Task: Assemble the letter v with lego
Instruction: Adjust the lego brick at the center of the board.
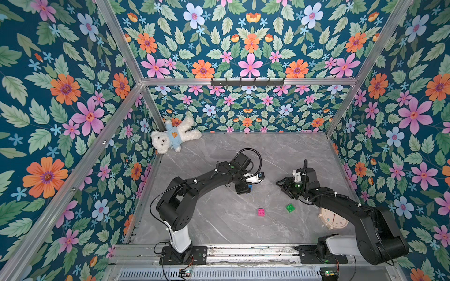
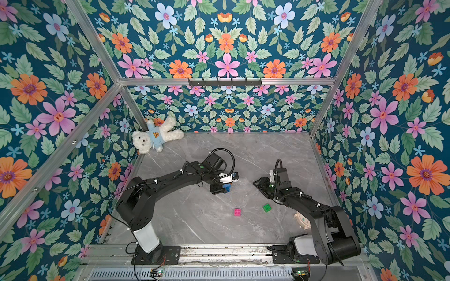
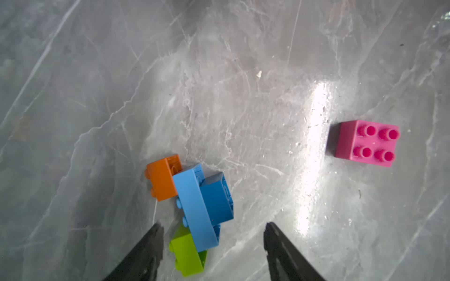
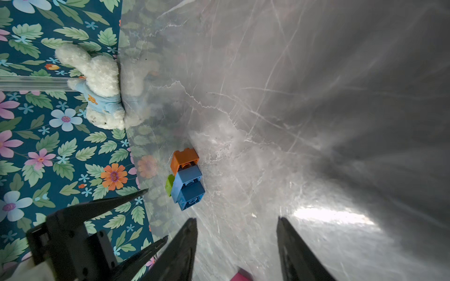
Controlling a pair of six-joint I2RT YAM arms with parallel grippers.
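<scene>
The letter v is a joined cluster of orange, light-blue, dark-blue and lime lego lying on its side on the marble table. My left gripper hangs over it, open, with the lime end between its fingers and no pad touching. In both top views only the cluster's blue shows under that gripper. A loose pink brick and a green brick sit nearer the front. My right gripper is open and holds nothing, pointing toward the cluster.
A white teddy bear in a blue shirt lies in the back left corner against the flowered wall. A beige clock lies under my right arm near the right wall. Metal rails run along the table's front edge.
</scene>
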